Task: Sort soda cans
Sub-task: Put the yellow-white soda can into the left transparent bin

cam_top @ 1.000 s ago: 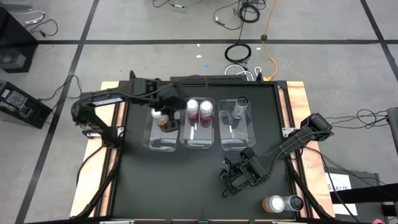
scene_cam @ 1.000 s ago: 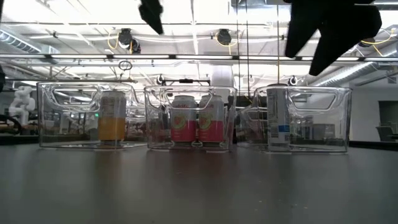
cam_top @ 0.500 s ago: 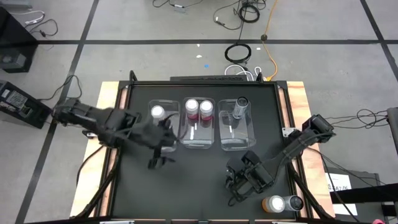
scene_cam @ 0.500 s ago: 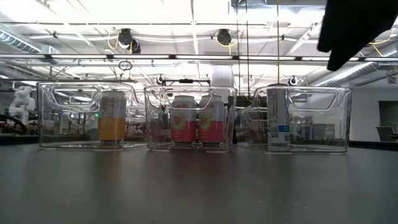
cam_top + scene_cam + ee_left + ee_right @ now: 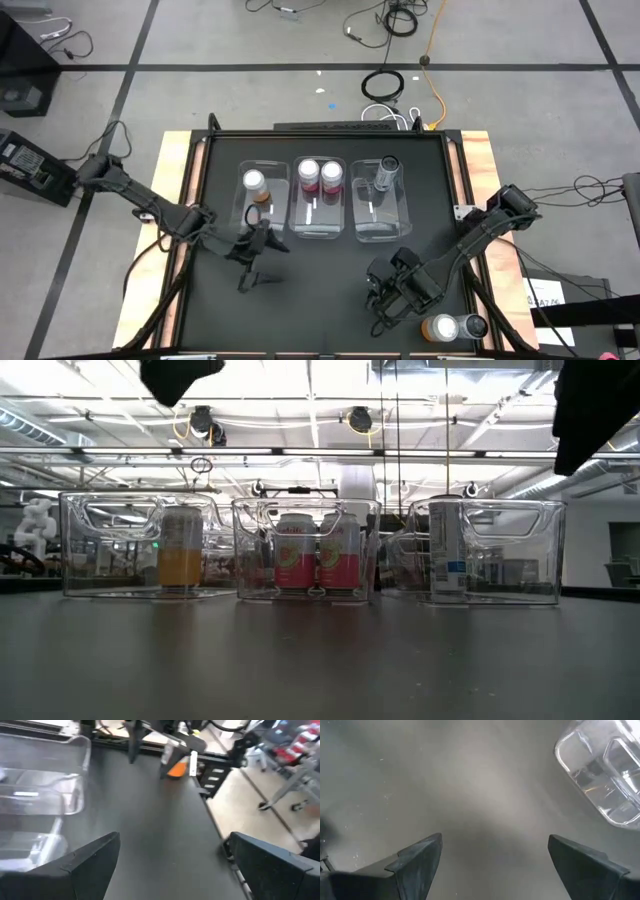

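Having left the orange can (image 5: 254, 181), left gripper (image 5: 252, 262) withdrew empty-fingered

Grey tiled floor (image 5: 250, 90) lying around black counter (image 5: 320, 300) with pale wooden edges. Loose cables (image 5: 395, 20) and orange cord (image 5: 432, 45) trailing across floor beyond counter. Dark box (image 5: 30, 165) sitting on floor at one side. Overhead, pipes and beams (image 5: 320, 455) running under bright ceiling lights (image 5: 300, 380). White shape (image 5: 35, 520) standing far back in room.

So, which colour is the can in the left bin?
Orange can, silver top; the low view shows it best.
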Available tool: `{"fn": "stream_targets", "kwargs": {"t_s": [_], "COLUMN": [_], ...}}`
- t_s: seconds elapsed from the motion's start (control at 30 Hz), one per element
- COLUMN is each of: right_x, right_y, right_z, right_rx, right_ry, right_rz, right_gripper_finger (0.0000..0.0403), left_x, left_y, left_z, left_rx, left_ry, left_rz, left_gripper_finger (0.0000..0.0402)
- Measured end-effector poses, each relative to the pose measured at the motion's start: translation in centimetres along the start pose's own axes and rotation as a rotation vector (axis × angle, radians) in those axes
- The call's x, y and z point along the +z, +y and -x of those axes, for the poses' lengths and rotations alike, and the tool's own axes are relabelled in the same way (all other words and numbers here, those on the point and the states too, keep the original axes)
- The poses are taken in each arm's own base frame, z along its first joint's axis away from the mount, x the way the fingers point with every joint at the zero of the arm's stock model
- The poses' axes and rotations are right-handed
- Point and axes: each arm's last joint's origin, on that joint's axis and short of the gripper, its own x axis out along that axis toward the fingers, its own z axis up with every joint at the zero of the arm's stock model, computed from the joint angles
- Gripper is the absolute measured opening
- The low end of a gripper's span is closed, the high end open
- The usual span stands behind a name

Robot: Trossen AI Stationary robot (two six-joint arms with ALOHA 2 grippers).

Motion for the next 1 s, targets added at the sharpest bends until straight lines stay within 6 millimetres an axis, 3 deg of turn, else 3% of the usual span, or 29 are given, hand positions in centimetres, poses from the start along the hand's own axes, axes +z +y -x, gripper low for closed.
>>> {"fn": "stream_targets", "kwargs": {"t_s": [0.23, 0.37, 1.0], "right_x": [-0.6, -1.3, -0.3], "right_y": [-1.0, -1.8, -0.2], "right_z": [0.2, 0.6, 0.2], "right_rx": [-0.037, -0.113, 0.054], "right_ry": [0.246, 0.358, 0.233], "right_rz": [0.059, 0.06, 0.049], "right_gripper_finger": [0.0357, 0.0357, 0.0357], "left_x": [-3.5, -4.2, -4.6], "left_y": [-0.3, -0.9, -1.1], "left_z": [0.1, 0.2, 0.3], "left_rx": [-0.045, -0.07, -0.077], "left_ry": [0.038, 0.056, 0.069], "left_rz": [0.065, 0.059, 0.014], "left_gripper_finger": [0.0383, 0.0383, 0.0383]}}
